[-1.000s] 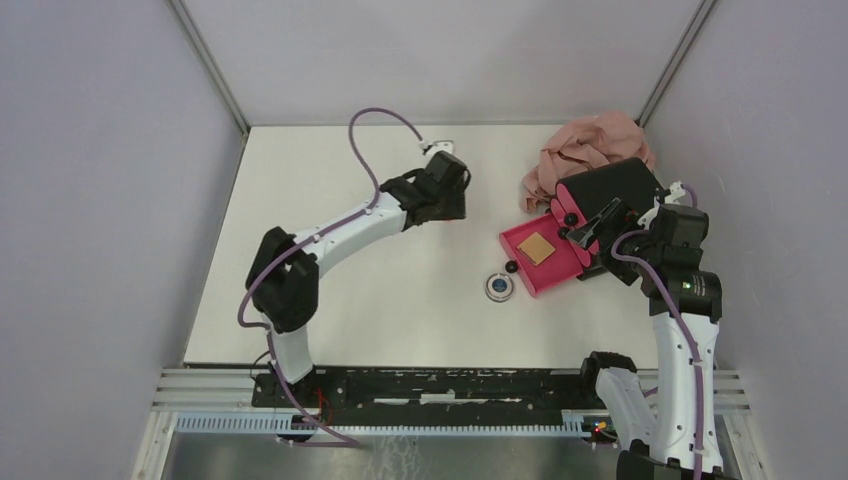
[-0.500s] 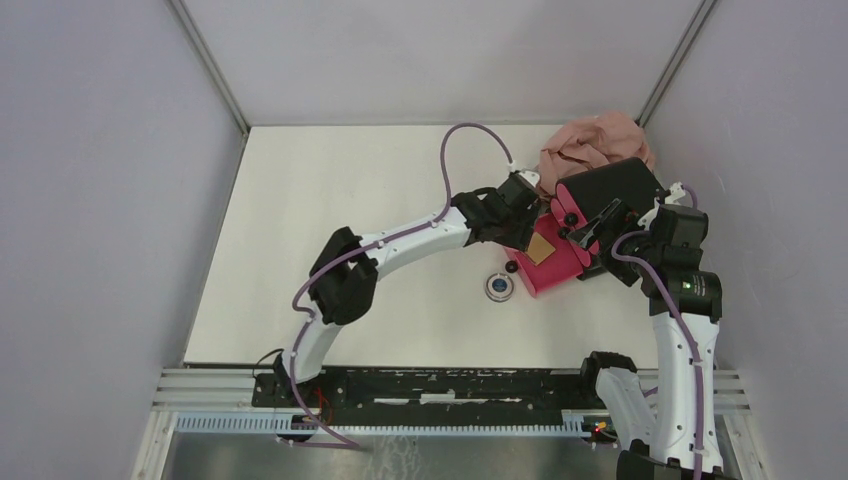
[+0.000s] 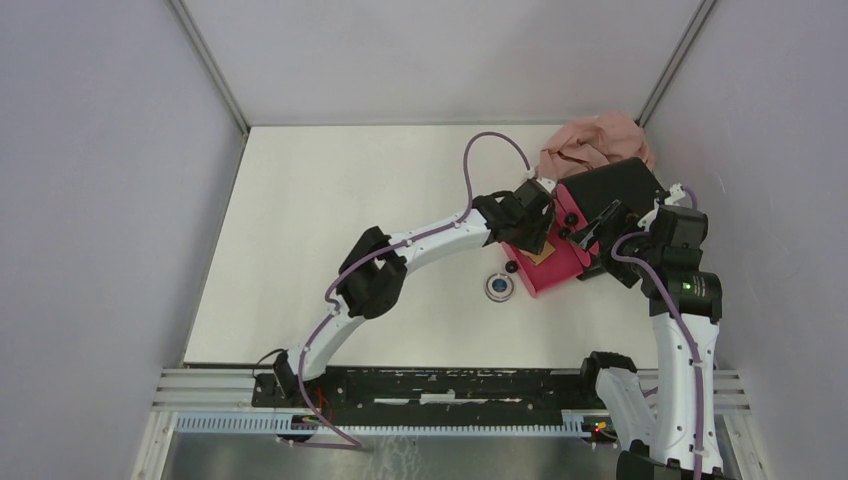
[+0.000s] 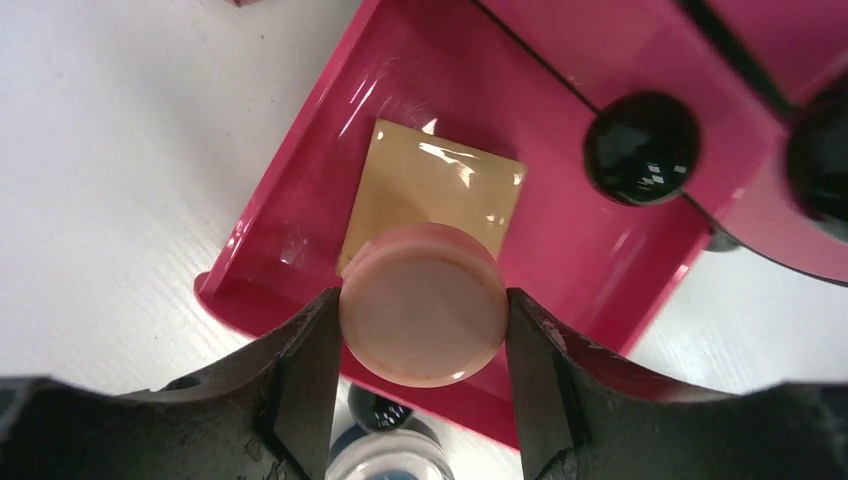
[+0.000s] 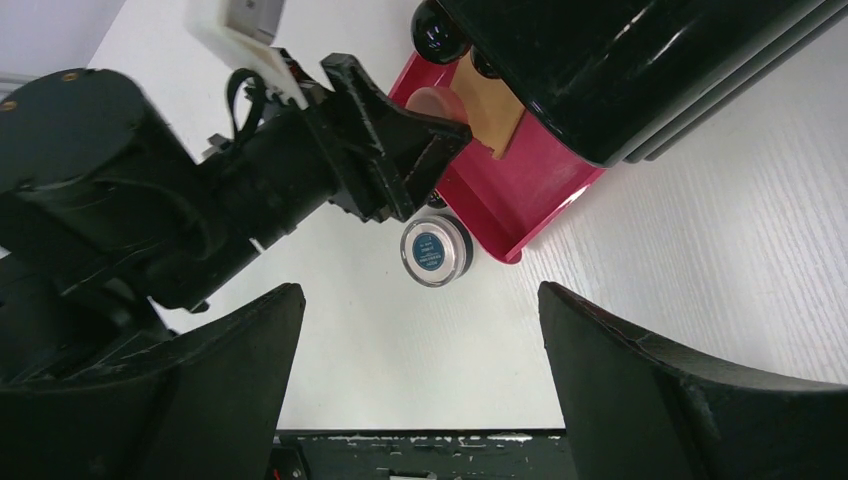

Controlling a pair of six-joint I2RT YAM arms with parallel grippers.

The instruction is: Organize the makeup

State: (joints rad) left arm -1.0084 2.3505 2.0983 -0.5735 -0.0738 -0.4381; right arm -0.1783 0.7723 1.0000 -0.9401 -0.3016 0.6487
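My left gripper (image 4: 422, 335) is shut on the round salmon puff (image 4: 420, 305) and holds it over the open magenta drawer (image 4: 610, 255). The tan square pad (image 4: 432, 185) lies in that drawer, just under the puff. In the top view the left gripper (image 3: 531, 228) hangs over the drawer (image 3: 560, 270). The round silver compact (image 3: 498, 287) sits on the table just in front of the drawer and also shows in the right wrist view (image 5: 435, 250). My right gripper (image 5: 420, 385) is open and empty, right of the drawer. The orange sponges and the vial are out of view.
The black box (image 3: 612, 185) with magenta drawers and black knobs (image 4: 640, 148) stands at the back right. The pinkish-beige cloth (image 3: 590, 140) is bunched behind it in the corner. The right gripper (image 3: 598, 228) is close by the box's front.
My left arm has swung right from the middle back of the table to above the open drawer. The right arm has not moved.
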